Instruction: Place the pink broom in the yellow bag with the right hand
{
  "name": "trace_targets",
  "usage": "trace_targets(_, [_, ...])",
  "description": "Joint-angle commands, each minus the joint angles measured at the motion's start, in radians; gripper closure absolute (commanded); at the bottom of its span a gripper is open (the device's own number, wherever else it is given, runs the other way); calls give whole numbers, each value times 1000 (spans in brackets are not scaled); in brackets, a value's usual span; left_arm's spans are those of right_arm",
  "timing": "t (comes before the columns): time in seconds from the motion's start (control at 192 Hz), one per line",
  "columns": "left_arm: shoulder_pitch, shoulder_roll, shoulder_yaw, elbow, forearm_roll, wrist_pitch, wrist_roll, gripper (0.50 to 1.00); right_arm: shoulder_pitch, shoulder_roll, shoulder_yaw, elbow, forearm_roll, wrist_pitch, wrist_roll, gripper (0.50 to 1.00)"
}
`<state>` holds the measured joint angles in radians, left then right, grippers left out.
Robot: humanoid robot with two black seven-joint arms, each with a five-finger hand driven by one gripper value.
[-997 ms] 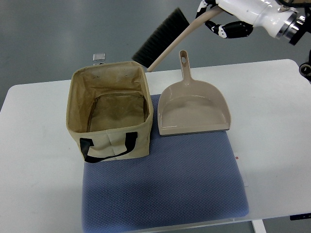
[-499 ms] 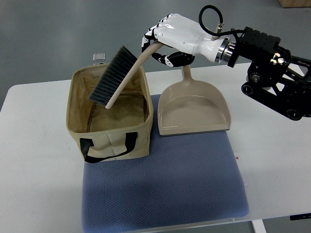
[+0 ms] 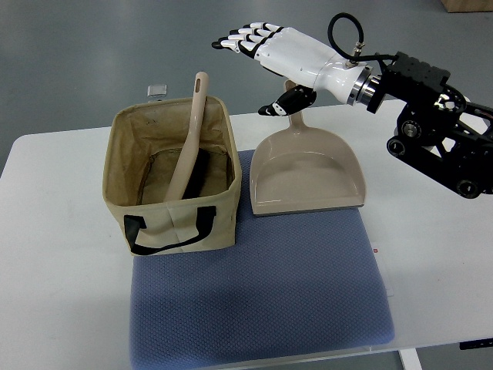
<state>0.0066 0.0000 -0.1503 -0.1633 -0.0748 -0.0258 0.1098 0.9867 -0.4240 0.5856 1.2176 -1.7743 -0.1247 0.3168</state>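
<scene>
The pink broom [image 3: 189,143] stands inside the yellow bag [image 3: 174,179], brush end down on the bag's floor, its handle leaning up past the back rim. My right hand [image 3: 266,65] hovers above and to the right of the bag, over the dustpan's handle, with its fingers [image 3: 245,36] spread and holding nothing. It does not touch the broom. The left arm does not show.
A pink dustpan [image 3: 306,173] lies right of the bag, partly on the blue mat [image 3: 262,293] that covers the white table [image 3: 54,254]. The black right arm [image 3: 435,123] hangs over the table's back right. A small grey clip [image 3: 157,91] sits behind the bag.
The right hand brought the broom from the upper right over the bag, then let it go. The broom dropped into the bag and the hand opened and sank slightly.
</scene>
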Motion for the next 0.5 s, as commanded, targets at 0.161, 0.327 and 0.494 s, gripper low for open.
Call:
trace_targets(0.161, [1, 0, 0, 1, 0, 0, 1, 500, -114, -71, 155, -55, 421, 66, 1, 570])
trace_targets(0.327, [1, 0, 0, 1, 1, 0, 1, 500, -166, -127, 207, -159, 877, 184, -4, 570])
trace_targets(0.494, [1, 0, 0, -1, 0, 0, 1, 500, -220, -150, 214, -246, 1173, 292, -4, 568])
